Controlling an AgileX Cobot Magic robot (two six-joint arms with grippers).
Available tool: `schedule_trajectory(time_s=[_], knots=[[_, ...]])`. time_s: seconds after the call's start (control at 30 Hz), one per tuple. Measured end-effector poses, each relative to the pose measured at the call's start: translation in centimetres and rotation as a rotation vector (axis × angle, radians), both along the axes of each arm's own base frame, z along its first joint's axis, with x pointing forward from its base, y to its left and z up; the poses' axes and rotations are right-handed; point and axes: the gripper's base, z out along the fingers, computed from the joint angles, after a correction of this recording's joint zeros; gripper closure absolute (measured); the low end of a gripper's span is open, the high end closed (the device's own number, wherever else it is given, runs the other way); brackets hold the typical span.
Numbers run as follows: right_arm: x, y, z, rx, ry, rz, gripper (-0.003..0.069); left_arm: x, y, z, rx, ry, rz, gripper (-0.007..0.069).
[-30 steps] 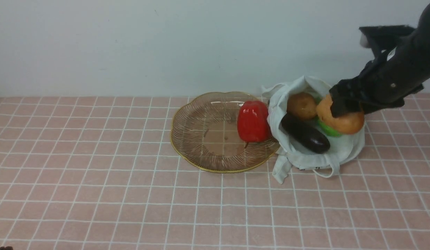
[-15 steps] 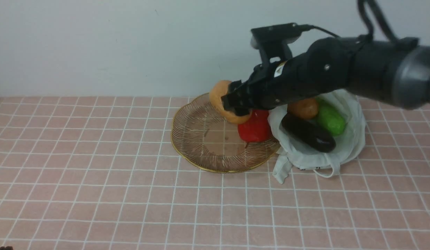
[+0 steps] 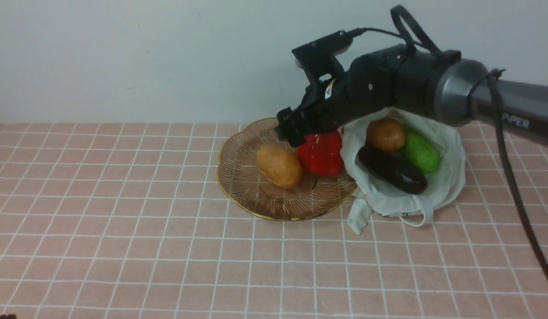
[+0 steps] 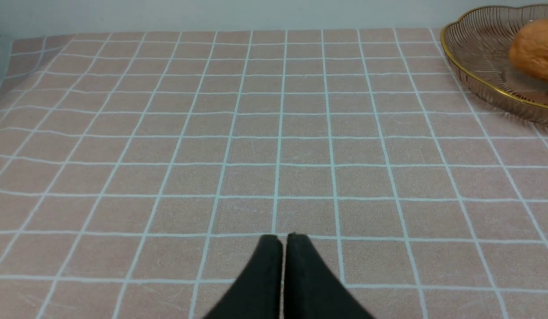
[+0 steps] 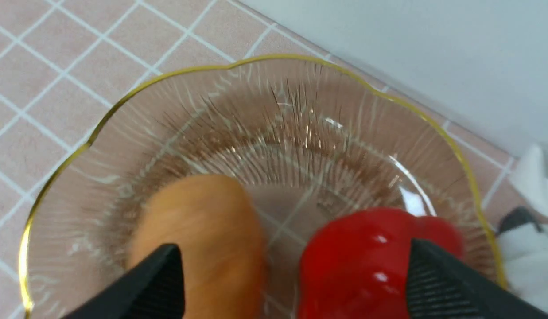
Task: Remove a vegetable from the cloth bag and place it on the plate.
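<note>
**A:** Where does the oblong potato [image 3: 279,167] lie from the fingers?

**B:** It lies on the plate [image 3: 240,186], left of the middle. The right gripper [image 3: 290,134] hangs just above it and a little to the far right. In the wrist view one of its fingers [image 5: 161,283] shows over the potato's near end. The jaws stand wide apart with nothing between them.

**A:** And its long axis?

**B:** It slants from far left to near right, with the near-right end just beside the red pepper [image 3: 320,153]. I cannot tell whether the two touch.

**A:** Which arm is nearer?

**B:** The right, by a long way. The left gripper [image 4: 282,243] hovers over bare tablecloth [image 4: 256,133] well to the left of the plate. Its tips are pressed together and it holds nothing.

**A:** So what does the next move need?

**B:** I judge the placing done. The right arm should rise straight up before swinging back to the right, because the pepper sits right under that path.

**A:** What is the count?

**B:**
- One plate, holding two things: the potato and the pepper.
- One cloth bag [image 3: 437,190], holding three things: a rounder potato [image 3: 385,134], a green cucumber [image 3: 420,153] and a dark eggplant [image 3: 392,170].
- That makes two potatoes in all.
</note>
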Motion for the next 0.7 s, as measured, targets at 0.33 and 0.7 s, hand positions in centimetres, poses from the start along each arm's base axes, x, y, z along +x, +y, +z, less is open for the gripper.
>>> schedule_trajectory(time_s=[0.33, 0.7], knots=[[-2.4, -1.8, 10.3, -0.099, 0.074, -0.004, 0.0151, 0.0, 0.0, 0.0, 0.0, 0.0, 0.0, 0.0629], [-13.5, -8.8, 22.3, -0.01, -0.152, -0.069, 0.066, 0.0, 0.0, 0.0, 0.0, 0.0, 0.0, 0.0629]])
